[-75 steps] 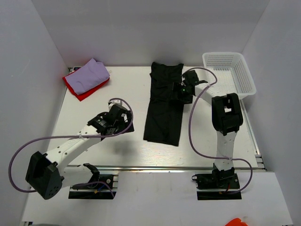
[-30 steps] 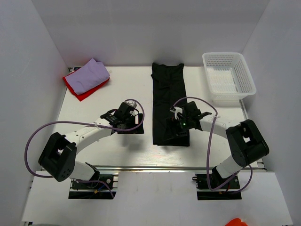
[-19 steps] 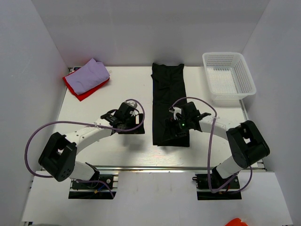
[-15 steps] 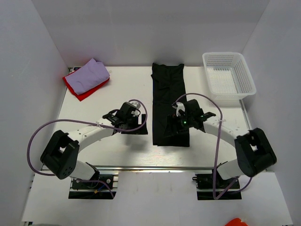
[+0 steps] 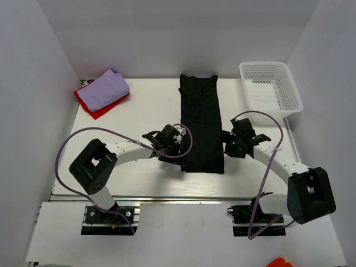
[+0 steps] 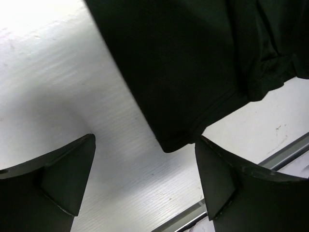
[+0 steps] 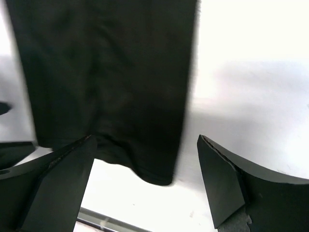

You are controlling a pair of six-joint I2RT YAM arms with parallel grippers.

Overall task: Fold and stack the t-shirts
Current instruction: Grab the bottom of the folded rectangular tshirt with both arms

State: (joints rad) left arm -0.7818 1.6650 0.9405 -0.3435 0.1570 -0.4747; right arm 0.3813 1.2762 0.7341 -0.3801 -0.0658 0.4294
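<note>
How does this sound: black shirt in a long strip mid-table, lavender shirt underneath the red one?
No: the lavender shirt lies on top of the red shirt, as the top external view shows. The black shirt is as you say.

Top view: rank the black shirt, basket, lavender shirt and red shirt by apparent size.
1. Black shirt, a long folded strip.
2. Basket, somewhat smaller.
3. Lavender shirt.
4. Red shirt, mostly hidden under the lavender one; only its visible part is ranked.
</note>
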